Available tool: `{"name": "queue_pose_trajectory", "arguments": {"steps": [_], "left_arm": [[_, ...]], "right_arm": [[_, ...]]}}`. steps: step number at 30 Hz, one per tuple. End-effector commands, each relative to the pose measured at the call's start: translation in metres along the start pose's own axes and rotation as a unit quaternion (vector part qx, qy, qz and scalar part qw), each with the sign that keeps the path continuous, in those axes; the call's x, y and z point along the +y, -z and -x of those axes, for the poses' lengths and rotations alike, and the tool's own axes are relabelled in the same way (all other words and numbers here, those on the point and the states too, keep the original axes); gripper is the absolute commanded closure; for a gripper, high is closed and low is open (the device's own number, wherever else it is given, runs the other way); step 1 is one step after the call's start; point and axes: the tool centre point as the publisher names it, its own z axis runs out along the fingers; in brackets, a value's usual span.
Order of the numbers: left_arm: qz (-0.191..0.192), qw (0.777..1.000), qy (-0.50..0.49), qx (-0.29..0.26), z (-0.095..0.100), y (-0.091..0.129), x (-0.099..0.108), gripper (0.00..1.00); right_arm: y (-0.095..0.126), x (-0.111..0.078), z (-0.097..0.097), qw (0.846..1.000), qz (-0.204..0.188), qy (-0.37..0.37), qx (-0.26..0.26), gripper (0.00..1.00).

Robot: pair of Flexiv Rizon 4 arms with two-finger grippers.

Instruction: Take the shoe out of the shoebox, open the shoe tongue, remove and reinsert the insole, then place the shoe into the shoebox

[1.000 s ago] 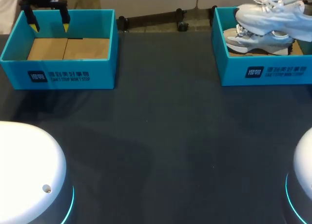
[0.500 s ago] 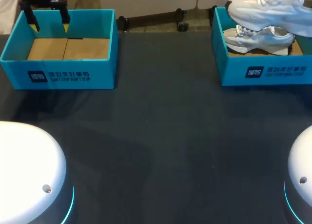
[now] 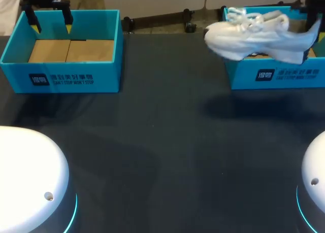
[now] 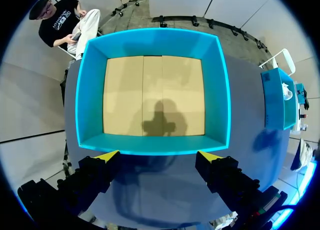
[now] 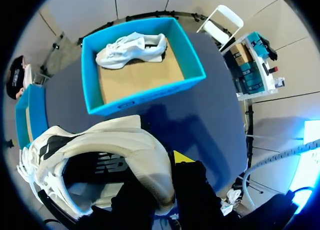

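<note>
**A:** Status? Head view first.

**B:** Step one is about done. The shoe (image 3: 254,35) is out of the right shoebox (image 3: 277,76) and in the air over its near corner and the counter (image 3: 167,141), toe toward the middle. Tongue, insole out and in, and re-boxing are all left, I'd say. My left arm is parked, with my left fingers (image 3: 34,26) over the near wall of the left shoebox (image 3: 61,78).

**A:** Left wrist?

**B:** Those fingers are spread with nothing between them. They look straight down into the left shoebox, and only its bare cardboard floor shows. That arm has no part in the job so far.

**A:** Right wrist?

**B:** My right fingers (image 5: 190,182) are clamped on the shoe's heel end — the heel wall is pinched between them and the toe hangs away from me. The right shoebox is ahead of the fingers, with a second shoe (image 5: 132,49) lying against its far wall.

**A:** Next?

**B:** My guess is to set the shoe down on open counter — the tongue likely needs both arms.
</note>
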Motion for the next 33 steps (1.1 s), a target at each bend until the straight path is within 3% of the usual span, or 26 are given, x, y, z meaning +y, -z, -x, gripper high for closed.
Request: {"name": "queue_pose_trajectory", "arguments": {"steps": [1, 8, 12, 14, 29, 33], "left_arm": [[0.000, 1.000, 0.000, 0.000, 0.000, 0.000, 0.000, 0.00], [0.000, 1.000, 0.000, 0.000, 0.000, 0.000, 0.000, 0.00], [0.000, 1.000, 0.000, 0.000, 0.000, 0.000, 0.000, 0.00], [0.000, 1.000, 0.000, 0.000, 0.000, 0.000, 0.000, 0.00], [0.000, 1.000, 0.000, 0.000, 0.000, 0.000, 0.000, 0.00], [0.000, 1.000, 0.000, 0.000, 0.000, 0.000, 0.000, 0.00]], "right_arm": [[0.005, -0.048, -0.011, 0.997, 0.079, -0.004, -0.005, 1.00], [0.005, -0.093, -0.039, 0.997, 0.079, -0.001, -0.006, 1.00], [0.003, -0.109, -0.055, 0.998, 0.068, 0.005, 0.002, 1.00], [0.001, -0.112, -0.066, 0.999, 0.052, 0.016, 0.007, 1.00], [0.001, -0.112, -0.066, 0.999, 0.052, 0.016, 0.007, 1.00], [-0.003, -0.129, -0.084, 0.998, 0.055, 0.021, -0.021, 1.00]]}}
